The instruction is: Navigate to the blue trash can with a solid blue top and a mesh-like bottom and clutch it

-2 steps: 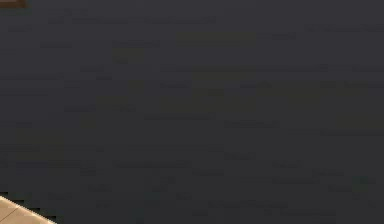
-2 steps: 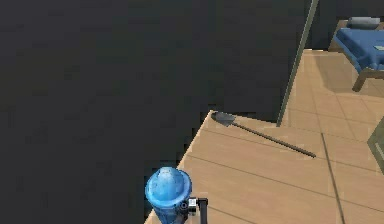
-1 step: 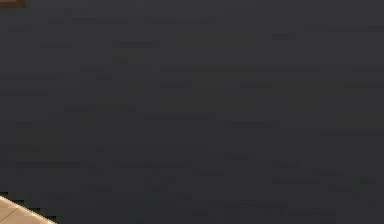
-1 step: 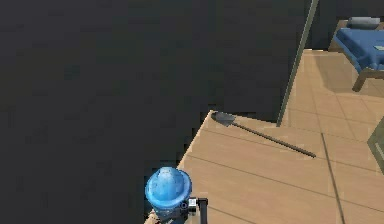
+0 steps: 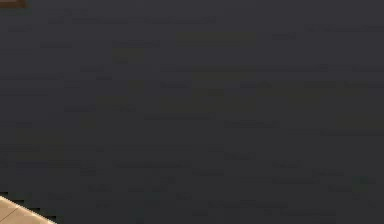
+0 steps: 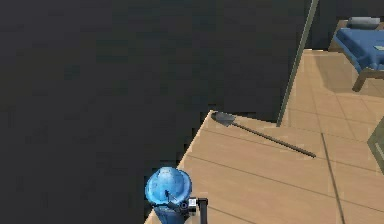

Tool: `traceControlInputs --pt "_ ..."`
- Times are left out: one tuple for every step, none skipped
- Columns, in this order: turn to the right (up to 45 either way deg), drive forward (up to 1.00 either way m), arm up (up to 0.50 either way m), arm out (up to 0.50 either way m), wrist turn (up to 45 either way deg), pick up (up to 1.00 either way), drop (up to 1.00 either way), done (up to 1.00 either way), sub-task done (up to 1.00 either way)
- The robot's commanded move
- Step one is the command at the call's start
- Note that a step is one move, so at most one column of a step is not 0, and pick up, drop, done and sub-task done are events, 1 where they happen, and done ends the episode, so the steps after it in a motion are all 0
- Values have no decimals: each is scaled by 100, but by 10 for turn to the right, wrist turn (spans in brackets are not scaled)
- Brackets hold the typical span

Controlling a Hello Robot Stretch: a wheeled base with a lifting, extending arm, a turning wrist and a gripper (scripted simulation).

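Standing on the wooden floor (image 6: 260, 185) at its edge along the dark wall (image 6: 100, 90), the blue trash can (image 6: 166, 187) is seen | gripper (image 6: 184, 205) is seen at the can; whether anything is held, and how the fingers stand, cannot be told | long-handled tool (image 6: 268, 138) is laid farther out | blue furniture (image 6: 362, 42) is seen farthest
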Motion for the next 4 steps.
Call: traceControlInputs --pt "0 0 0 0 210 0 0 0 0" --pt "0 0 0 0 0 100 0 0 0" --pt "0 0 10 0 0 0 0 0 0" --pt "0 0 0 0 0 0 0 100 0"
